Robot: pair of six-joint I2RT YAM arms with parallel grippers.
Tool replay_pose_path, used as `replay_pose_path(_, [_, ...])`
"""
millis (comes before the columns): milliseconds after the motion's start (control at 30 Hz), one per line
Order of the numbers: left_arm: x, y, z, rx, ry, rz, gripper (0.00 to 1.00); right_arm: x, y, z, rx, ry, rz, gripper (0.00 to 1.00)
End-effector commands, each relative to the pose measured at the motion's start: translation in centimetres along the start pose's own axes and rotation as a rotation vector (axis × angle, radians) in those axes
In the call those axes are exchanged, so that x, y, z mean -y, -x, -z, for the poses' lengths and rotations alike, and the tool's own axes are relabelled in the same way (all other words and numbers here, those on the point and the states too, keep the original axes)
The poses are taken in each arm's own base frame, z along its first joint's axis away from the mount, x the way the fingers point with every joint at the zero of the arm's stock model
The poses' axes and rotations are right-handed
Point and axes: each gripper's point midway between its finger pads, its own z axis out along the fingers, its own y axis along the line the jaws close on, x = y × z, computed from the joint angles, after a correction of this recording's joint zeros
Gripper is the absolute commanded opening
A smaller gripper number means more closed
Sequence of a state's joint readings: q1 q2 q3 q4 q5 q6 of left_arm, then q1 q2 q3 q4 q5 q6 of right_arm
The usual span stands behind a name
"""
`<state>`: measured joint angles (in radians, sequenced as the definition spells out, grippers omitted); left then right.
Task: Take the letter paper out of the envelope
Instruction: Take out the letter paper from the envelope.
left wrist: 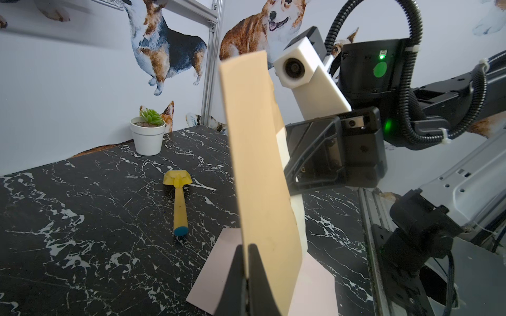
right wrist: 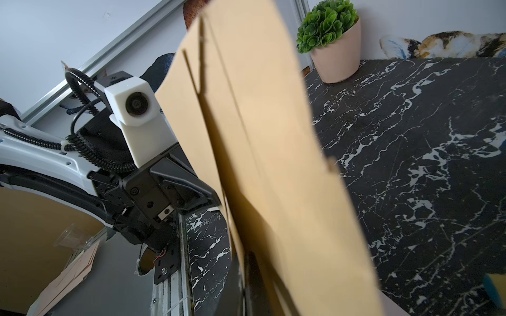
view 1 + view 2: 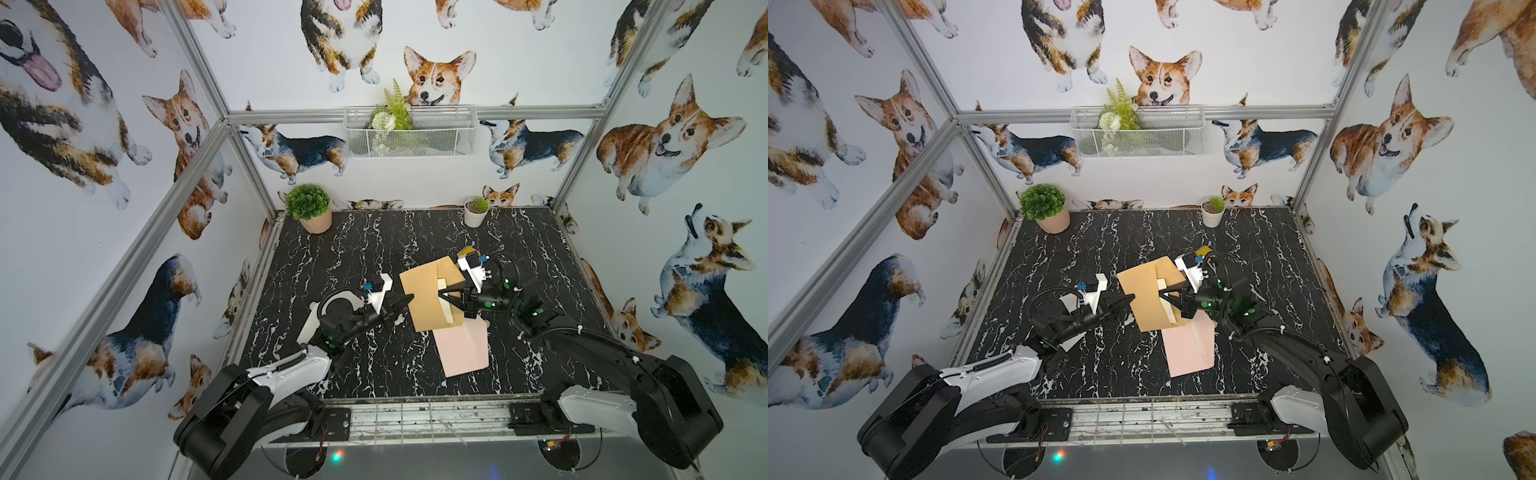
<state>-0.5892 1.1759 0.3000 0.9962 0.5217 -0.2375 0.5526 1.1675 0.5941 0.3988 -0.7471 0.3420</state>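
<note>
- Hanging clear of the table between the two arms is the brown envelope (image 3: pixel 422 299), bowed rather than flat.
- Orientation: its mouth and loose flap face the robot's right, and the opposite edge faces the robot's left. In both top views the longer edges run near to far, with the far end leaning left.
- Contents: the letter paper (image 3: pixel 446 311) shows only as a cream strip at the mouth. The brown front covers the rest.
- Left side: the left gripper (image 3: pixel 409 297) has its jaws pressed together on the envelope's edge, plain in the left wrist view.
- Right side: the right gripper (image 3: pixel 440 294) has its jaws closed at the mouth, with the tip on the cream edge. Whether a brown layer is pinched with it cannot be told.
- Surface: the black table (image 3: pixel 353 257) has white marble veining. A pink sheet (image 3: pixel 463 351) lies flat below the envelope, its far end covered.
- Room: corgi-print walls and an aluminium frame. A wire basket (image 3: pixel 449 137) of greenery hangs on the back wall, and a peach pot (image 3: pixel 316 222) and a white pot (image 3: pixel 475 217) stand at the back edge.
- Hard to see: a yellow tool (image 1: pixel 179 202) lies beyond the envelope, almost hidden behind the right wrist camera in the top views. The right wrist view shows the envelope blurred and cut off.
</note>
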Motion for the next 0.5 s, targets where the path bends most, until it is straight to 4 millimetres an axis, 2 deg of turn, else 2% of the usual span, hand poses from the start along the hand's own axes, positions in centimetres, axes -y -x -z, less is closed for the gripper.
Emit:
replay_pose_path(0, [-0.6,0.7,0.1,0.030,0.041,-0.025,0.00,0.8,0.2,0.4,0.021,-0.052,0.017,0.00])
replay_pose_path(300, [-1.0,0.7,0.4,0.035,0.070,-0.028,0.00,1.9,-0.4,1.0,0.019,-0.109,0.004,0.00])
replay_pose_path(333, [-1.1,0.8,0.4,0.037,0.076,-0.030,0.00,1.4,0.2,1.5,0.040,-0.106,0.021,0.00])
replay_pose_path(467, [-1.4,0.8,0.6,0.040,0.099,-0.032,0.00,1.9,0.1,2.0,0.048,-0.134,0.010,0.00])
